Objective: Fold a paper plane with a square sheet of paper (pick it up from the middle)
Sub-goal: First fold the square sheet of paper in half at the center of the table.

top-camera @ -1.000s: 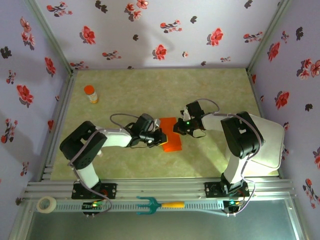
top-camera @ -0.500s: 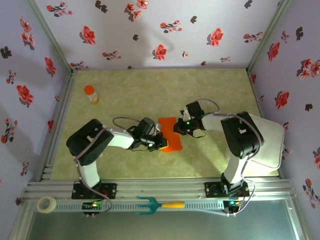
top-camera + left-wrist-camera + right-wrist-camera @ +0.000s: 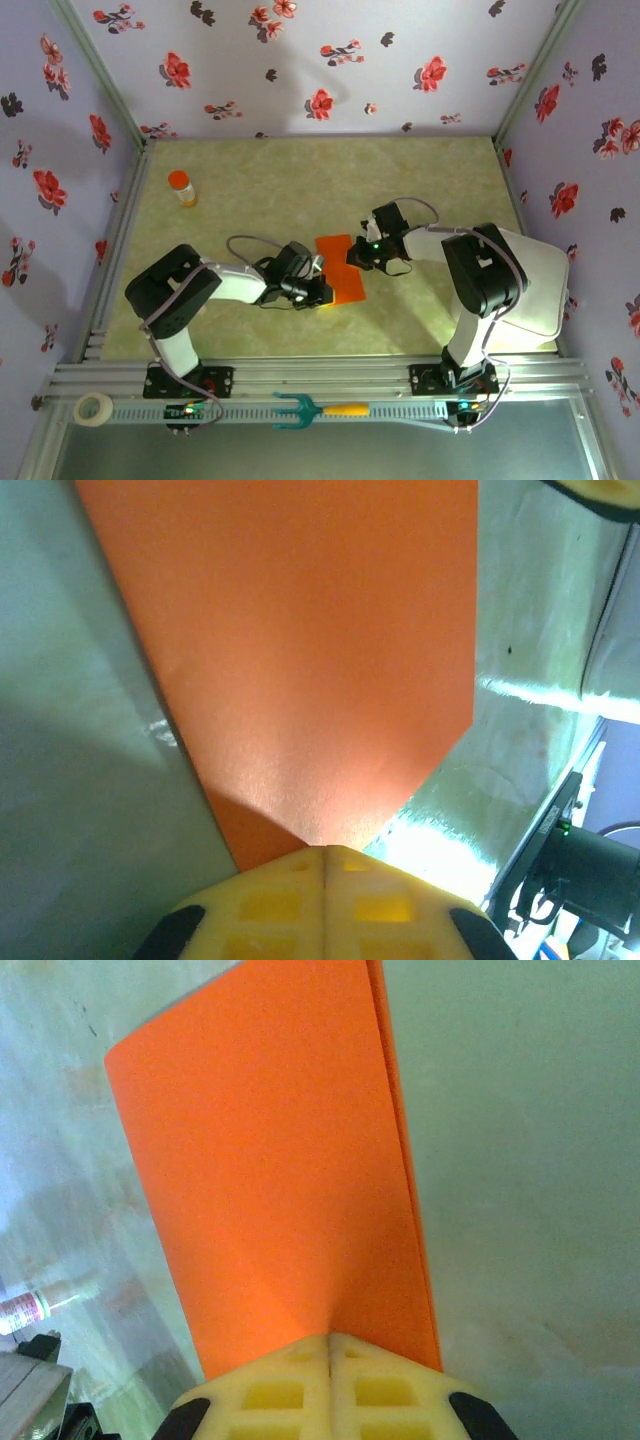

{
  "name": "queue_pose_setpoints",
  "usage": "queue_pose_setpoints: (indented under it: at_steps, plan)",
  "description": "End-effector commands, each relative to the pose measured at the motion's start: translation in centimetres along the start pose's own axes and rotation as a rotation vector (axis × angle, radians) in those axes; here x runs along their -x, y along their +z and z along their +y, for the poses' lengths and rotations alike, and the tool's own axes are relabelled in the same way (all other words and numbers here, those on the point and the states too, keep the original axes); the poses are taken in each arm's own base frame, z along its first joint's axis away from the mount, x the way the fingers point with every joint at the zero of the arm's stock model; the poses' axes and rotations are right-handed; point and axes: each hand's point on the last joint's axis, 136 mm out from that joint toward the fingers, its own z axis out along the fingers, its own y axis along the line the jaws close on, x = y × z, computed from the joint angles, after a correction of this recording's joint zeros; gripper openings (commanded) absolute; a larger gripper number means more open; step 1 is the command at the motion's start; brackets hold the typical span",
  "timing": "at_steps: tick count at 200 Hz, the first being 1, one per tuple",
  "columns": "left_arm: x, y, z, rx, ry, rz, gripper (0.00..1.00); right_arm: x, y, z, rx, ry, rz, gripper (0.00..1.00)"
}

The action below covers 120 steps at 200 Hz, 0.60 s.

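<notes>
Two pinches on folded paper (image 3: 343,283), flat on table (image 3: 420,180): left gripper (image 3: 326,854) clamped on its near-left edge, right gripper (image 3: 329,1340) on its far-right edge.

Sheet of paper (image 3: 338,275) lay mid-table (image 3: 300,180), between my grippers. My left gripper (image 3: 322,293) sat at its 8 o'clock corner, my right gripper (image 3: 356,257) at its 2 o'clock edge. Bottle (image 3: 182,187) stood well apart at 10 o'clock. Fork tool (image 3: 310,410) and tape roll (image 3: 94,407) lay on the near rail (image 3: 520,412), at 6 and 7 o'clock.
</notes>
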Motion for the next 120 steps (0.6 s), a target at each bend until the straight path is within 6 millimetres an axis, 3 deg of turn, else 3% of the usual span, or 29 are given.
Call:
queue_pose_setpoints:
  at_steps: [1,46,64,104,120]
  plan:
    - [-3.4,-0.2,2.8,0.114,-0.015,0.104,0.00,-2.8,0.7,-5.8,-0.210,0.106,0.057,0.02]
    - [-4.2,-0.6,3.2,0.193,0.041,0.135,0.00,-2.8,0.7,-5.8,-0.207,0.107,0.056,0.03]
    - [-3.6,-1.0,1.9,0.168,0.067,0.115,0.00,-2.8,0.7,-5.7,-0.203,0.106,0.058,0.03]
    - [0.6,-3.5,-3.5,0.045,0.135,-0.024,0.00,-2.8,0.7,-5.7,-0.199,0.106,0.057,0.03]
    - [2.8,-3.9,-4.2,0.016,0.125,-0.061,0.00,-2.9,0.6,-5.6,-0.197,0.105,0.055,0.03]
